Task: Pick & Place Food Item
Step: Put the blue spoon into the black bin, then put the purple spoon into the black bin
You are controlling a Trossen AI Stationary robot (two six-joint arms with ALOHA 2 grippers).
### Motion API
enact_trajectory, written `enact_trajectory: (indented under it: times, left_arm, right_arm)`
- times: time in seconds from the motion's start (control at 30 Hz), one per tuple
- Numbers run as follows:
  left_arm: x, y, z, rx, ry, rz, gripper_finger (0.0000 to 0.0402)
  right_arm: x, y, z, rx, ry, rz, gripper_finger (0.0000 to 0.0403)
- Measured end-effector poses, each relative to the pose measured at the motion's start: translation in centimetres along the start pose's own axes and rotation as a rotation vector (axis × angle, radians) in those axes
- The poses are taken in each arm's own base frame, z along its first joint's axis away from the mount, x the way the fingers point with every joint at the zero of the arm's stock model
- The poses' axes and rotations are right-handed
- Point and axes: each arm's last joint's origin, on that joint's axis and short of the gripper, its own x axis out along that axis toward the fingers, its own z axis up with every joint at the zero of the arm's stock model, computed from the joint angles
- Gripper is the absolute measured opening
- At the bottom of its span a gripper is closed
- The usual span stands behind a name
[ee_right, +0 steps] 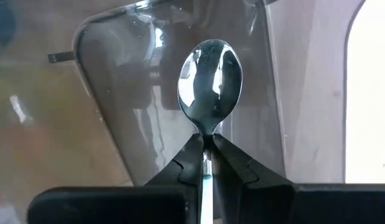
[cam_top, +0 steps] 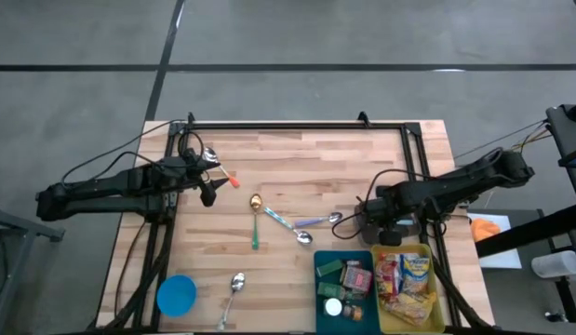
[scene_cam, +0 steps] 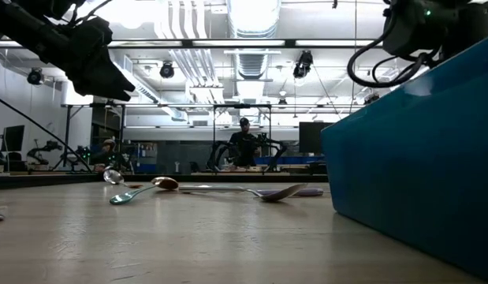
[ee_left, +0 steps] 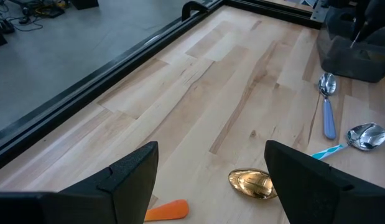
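Jaws of right gripper (ee_right: 206, 163) pinch spoon (ee_right: 211, 84); left gripper (ee_left: 211, 180) gapes.

Pale wood-grain desk (cam_top: 297, 177); teal bin (cam_top: 343, 284) beside a yellow bin (cam_top: 436, 293); blue lid (cam_top: 177, 295); gold spoon (cam_top: 255, 202) with green handle.

Blue bin (scene_cam: 409, 181) looms at right; three spoons (scene_cam: 141, 190) lie mid-table; a person (scene_cam: 244, 142) stands beyond.
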Motion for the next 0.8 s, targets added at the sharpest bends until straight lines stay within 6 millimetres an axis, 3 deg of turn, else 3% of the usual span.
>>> enact_trajectory:
  times: [0.13, 0.53, 0.8]
  left_arm:
    - [0.0, 0.0, 0.0, 0.0, 0.0, 0.0, 0.0298]
    - [0.01, 0.0, 0.0, 0.0, 0.0, 0.0, 0.0298]
    - [0.0, 0.0, 0.0, 0.0, 0.0, 0.0, 0.0298]
  right_arm:
    - [0.11, 0.01, 0.06, 0.024, 0.005, -0.004, 0.0037]
    - [0.09, -0.08, 0.25, 0.025, -0.025, -0.042, 0.017]
    - [0.09, -0.08, 0.26, 0.025, -0.027, -0.044, 0.0187]
